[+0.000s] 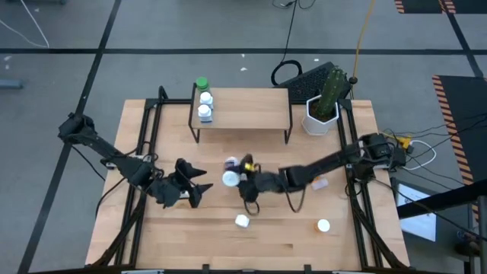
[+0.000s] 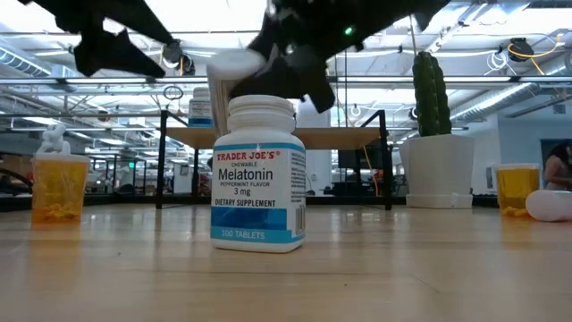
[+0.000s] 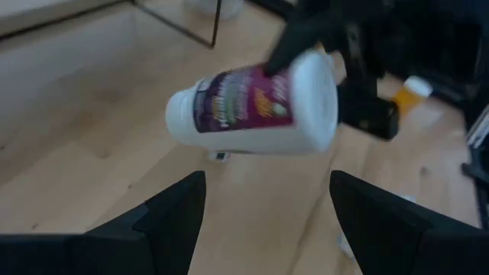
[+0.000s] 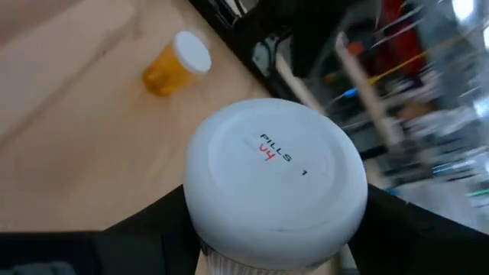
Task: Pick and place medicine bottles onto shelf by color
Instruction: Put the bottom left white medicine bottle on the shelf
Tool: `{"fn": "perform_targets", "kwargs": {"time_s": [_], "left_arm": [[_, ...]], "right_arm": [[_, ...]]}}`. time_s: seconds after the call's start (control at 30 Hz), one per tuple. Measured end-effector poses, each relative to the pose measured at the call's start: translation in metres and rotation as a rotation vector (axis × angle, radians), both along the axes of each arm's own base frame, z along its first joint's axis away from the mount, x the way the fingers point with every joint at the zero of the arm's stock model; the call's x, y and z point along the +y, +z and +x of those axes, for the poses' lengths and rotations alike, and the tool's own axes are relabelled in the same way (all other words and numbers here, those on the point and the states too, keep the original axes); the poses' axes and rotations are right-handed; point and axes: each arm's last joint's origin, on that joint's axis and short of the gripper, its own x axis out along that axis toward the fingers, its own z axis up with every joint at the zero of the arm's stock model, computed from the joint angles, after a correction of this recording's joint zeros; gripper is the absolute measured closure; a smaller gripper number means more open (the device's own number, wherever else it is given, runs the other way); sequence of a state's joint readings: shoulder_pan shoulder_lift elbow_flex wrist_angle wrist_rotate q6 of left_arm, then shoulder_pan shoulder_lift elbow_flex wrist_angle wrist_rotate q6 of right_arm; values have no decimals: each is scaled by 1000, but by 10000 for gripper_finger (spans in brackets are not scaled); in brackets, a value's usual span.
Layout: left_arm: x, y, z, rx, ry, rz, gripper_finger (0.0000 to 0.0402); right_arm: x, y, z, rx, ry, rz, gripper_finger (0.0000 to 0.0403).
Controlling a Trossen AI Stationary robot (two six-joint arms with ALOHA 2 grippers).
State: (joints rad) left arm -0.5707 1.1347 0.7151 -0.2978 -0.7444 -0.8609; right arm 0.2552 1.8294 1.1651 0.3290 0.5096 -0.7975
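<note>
Left gripper (image 1: pixel 199 185) moving at mid-table, fingers spread and empty; right gripper (image 1: pixel 242 181) beside it clenched on a white bottle (image 1: pixel 230 178), lifted clear; next, carry to the shelf (image 1: pixel 251 108) beside matching white bottles (image 1: pixel 205 106).

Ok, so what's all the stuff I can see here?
Shelf: one, light wood, back of table.
Green-capped bottle: one, shelf's left end.
White bottles: two, on shelf beside it.
Held bottle: one, white with purple label, lifted above table middle.
Melatonin bottle: one, white and blue, front middle.
Orange bottles: three, one on the left and two on the right of the table.
Cactus: one, green, in pot.
Pot: one, white, right of shelf.
Table: one, wood.
Left gripper: open, empty, facing held bottle.
Right gripper: shut on held bottle.
</note>
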Motion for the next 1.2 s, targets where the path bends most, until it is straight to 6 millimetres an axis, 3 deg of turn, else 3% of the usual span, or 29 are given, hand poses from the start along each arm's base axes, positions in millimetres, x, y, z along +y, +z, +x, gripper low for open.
{"fn": "perform_targets", "kwargs": {"time_s": [0.23, 0.4, 0.6, 0.7, 0.9, 1.2], "left_arm": [[-15, -9, 0, -161, -104, 26, 121], [-10, -19, 1, -307, -193, -1, 121], [0, -42, 1, -371, -158, -58, 121], [3, -50, 11, -431, -120, -96, 121], [4, -44, 44, -622, -141, -177, 121], [5, -41, 88, -613, -135, -367, 121]], "right_arm": [[52, -4, -21, 89, 108, -375, 154], [86, -24, -48, 179, 317, -639, 153], [116, -27, -76, 100, 295, -876, 152], [124, -27, -83, 102, 335, -996, 152], [122, -27, -82, 128, 365, -1084, 152], [115, -23, -76, 120, 369, -1143, 152]]}}
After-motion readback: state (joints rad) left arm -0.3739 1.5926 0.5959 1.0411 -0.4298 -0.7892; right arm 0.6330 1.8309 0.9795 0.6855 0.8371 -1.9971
